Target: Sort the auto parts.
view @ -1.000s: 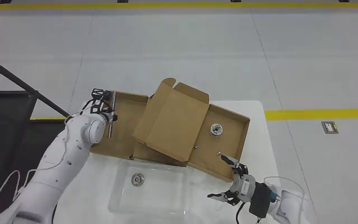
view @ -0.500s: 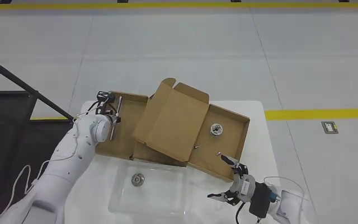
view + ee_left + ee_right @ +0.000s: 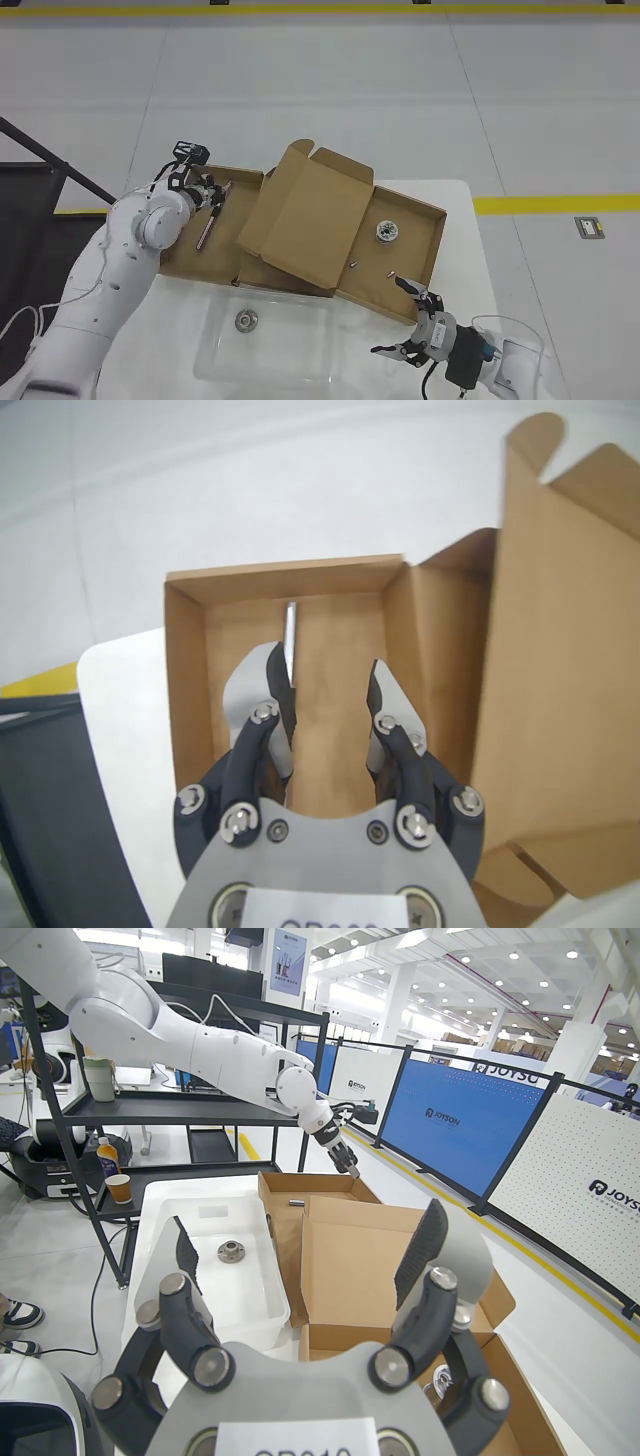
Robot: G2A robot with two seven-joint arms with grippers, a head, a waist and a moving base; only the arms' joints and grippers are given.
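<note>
Left pincer (image 3: 325,670), released, hangs over 1 metal rod (image 3: 291,635) in the left cardboard box (image 3: 185,660); closing off-centre could roll the rod toward the wall.

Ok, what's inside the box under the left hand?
One metal rod lies on the floor of the box, below the open left hand, which holds nothing. The floor directly under the hand and the part behind the raised flap are covered.
</note>
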